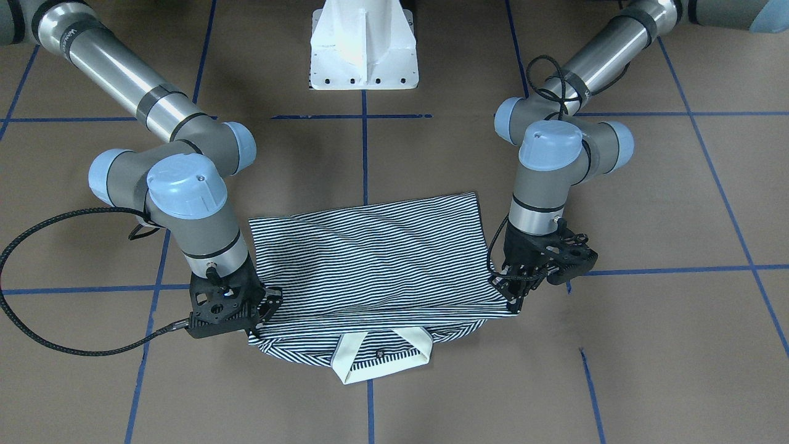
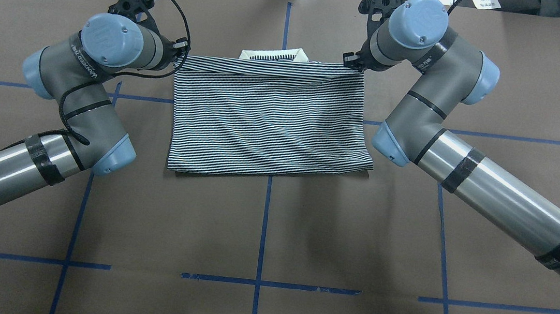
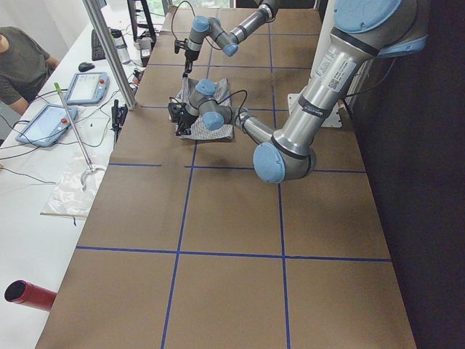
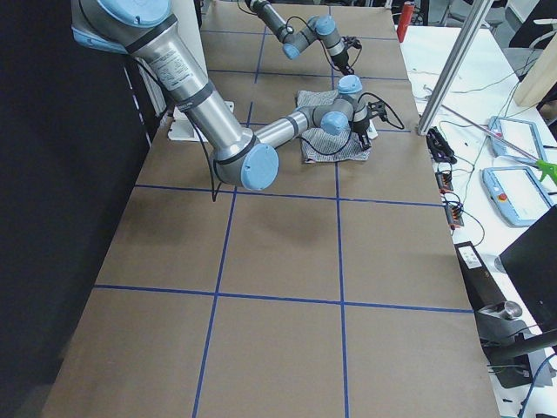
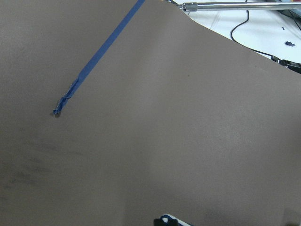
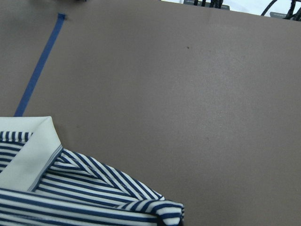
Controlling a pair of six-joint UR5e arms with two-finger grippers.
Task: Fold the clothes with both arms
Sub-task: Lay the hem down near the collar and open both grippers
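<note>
One striped polo shirt (image 2: 268, 119); two robot arms: left arm (image 2: 75, 78), right arm (image 2: 436, 106); one white pedestal base (image 1: 363, 55).

Text | white lettering (image 2: 84, 64) on left arm (image 2: 75, 104), right arm (image 2: 436, 106) | unreadable

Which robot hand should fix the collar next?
Probably the right hand: it sits nearer the cream collar than the left hand, and only its wrist view shows the collar.
</note>
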